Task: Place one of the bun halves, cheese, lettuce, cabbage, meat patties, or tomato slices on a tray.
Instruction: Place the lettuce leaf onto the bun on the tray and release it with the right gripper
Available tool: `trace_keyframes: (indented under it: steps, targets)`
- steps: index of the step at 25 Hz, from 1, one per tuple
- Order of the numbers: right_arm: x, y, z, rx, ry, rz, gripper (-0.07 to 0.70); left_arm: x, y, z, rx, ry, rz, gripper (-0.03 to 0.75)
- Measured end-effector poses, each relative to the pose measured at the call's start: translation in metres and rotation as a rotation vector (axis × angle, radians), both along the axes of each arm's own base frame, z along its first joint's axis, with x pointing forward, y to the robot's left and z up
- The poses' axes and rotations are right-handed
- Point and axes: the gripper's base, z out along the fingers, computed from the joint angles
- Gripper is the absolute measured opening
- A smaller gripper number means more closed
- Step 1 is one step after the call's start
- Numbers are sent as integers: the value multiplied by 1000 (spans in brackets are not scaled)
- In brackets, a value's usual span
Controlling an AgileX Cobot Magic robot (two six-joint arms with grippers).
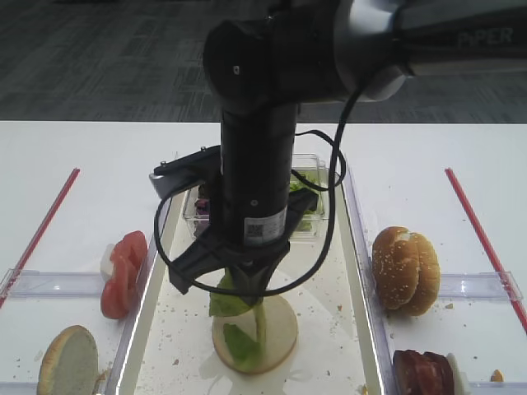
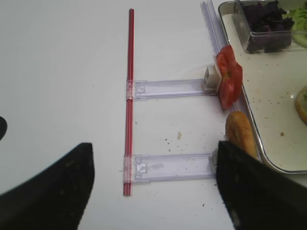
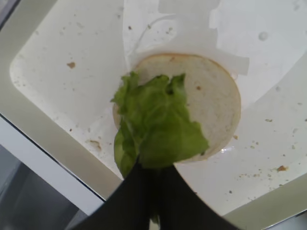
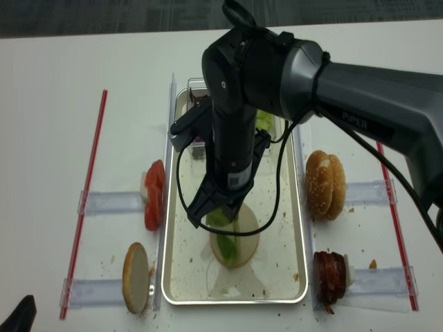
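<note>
Right gripper (image 3: 156, 165) pinching lettuce (image 3: 156, 127) — hanging lengthwise, bun-ward

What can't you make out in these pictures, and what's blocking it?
- Clear tub of cabbage and greens: mostly hidden by the right arm in both high views; cut by the top edge in the left wrist view.
- Right gripper: jaws meet under the lettuce, which hides their tips.
- Left gripper: only blurred dark jaw tips, spread apart, cropped by the frame bottom.
</note>
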Motion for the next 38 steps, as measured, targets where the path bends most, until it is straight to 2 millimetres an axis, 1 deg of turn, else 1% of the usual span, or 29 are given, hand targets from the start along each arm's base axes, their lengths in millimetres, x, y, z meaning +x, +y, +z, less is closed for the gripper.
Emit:
trace_keyframes:
  steps: [2,8,15,26,29,32,38]
  targets:
    - [-2,-2,-4,-12,12,0,56,0,-1,0,-5,0,-4,490]
    - [-2,-2,-7,-18,18,6,56,0,-1,0,-5,0,-4,490]
    - [-1,-2,-30,-64,60,6,56,0,-1,0,-5,0,-4,490]
    - [1,-4,-31,-88,39,10,66,0,0,0,0,0,0,490]
    - [1,-4,-31,-90,37,11,117,0,-1,0,-5,0,-4,490]
    - [1,-4,-31,-92,34,13,188,0,-1,0,-5,0,-4,490]
    - [2,-5,-31,-104,23,18,303,0,-1,0,-5,0,-4,490]
